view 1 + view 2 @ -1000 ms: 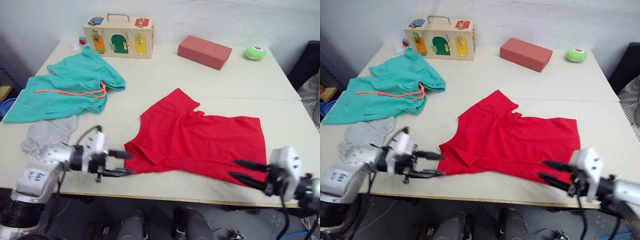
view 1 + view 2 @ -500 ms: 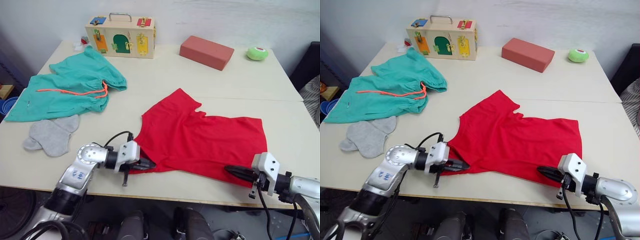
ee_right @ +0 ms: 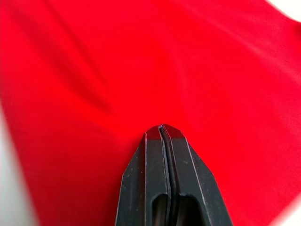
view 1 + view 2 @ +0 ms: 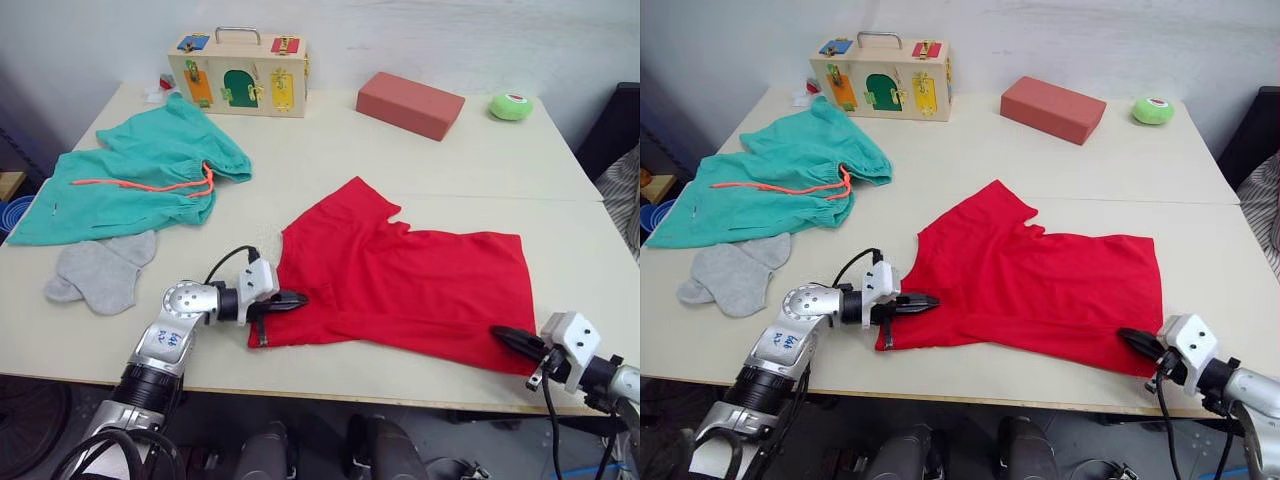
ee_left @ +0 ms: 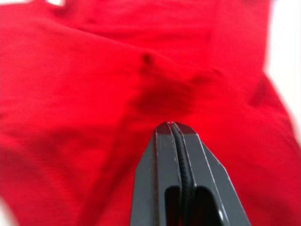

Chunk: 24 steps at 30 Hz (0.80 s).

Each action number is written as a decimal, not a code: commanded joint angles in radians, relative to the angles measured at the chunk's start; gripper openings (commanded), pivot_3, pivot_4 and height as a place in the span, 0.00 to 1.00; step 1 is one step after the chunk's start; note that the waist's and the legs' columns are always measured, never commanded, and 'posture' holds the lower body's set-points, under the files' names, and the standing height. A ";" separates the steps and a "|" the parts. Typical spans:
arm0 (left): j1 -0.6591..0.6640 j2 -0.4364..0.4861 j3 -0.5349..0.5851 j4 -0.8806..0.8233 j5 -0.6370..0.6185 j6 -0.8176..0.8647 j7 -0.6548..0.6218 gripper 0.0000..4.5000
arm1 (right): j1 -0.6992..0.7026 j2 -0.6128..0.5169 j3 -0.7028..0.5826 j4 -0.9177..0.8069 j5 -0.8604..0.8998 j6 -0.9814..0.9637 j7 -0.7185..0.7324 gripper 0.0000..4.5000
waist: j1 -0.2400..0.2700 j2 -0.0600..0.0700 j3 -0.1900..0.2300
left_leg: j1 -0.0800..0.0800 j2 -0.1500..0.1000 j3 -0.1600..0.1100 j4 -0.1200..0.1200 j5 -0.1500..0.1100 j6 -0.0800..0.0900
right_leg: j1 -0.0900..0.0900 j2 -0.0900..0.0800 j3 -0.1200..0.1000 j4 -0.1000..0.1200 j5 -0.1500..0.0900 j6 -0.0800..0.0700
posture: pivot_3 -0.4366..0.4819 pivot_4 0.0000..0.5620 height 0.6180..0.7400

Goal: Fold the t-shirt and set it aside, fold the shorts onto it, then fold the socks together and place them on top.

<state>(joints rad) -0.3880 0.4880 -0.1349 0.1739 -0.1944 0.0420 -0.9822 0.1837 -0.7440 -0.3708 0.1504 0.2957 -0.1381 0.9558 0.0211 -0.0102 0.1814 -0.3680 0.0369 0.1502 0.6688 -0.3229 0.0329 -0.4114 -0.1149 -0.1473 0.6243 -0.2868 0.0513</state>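
The red t-shirt [image 4: 410, 280] lies folded in half lengthwise on the near half of the table. My left gripper [image 4: 300, 297] is shut and empty on top of the shirt's near-left part, and cloth creases fan out from its tips [image 5: 171, 125]. At the near-right corner of the hem my right gripper [image 4: 497, 333] is shut and empty on top of the fabric, seen close up in the right wrist view [image 3: 161, 127]. The teal shorts [image 4: 140, 170] with an orange cord lie at the far left. The grey socks [image 4: 100, 270] lie just in front of them.
A wooden latch box [image 4: 240, 72] stands at the back left. A red-brown block [image 4: 410, 103] and a green round object [image 4: 511, 105] sit at the back right. The table's front edge [image 4: 380, 385] runs just below both grippers.
Both grippers were open a second ago and have since shut and come down on top of the t-shirt. The left one moved in onto the left edge. The right one moved slightly rightward.
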 commanded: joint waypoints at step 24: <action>0.321 0.260 0.041 -0.304 0.150 -0.057 -0.010 0.49 | 0.208 -0.139 -0.008 -0.219 -0.155 0.026 0.059 0.57 | 0.002 0.004 -0.002 | 0.001 0.001 -0.001 -0.003 -0.003 0.001 | 0.000 0.000 0.001 -0.003 0.000 0.000 | 0.48 0.27 1.00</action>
<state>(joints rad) -0.0721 0.7288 -0.0802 -0.1616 -0.0935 -0.0347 -1.0133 0.3901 -0.8711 -0.3921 -0.1024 0.1750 -0.1132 1.0209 0.0231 -0.0057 0.1790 -0.3668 0.0378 0.1495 0.6661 -0.3265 0.0352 -0.4108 -0.1150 -0.1466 0.6211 -0.2867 0.0510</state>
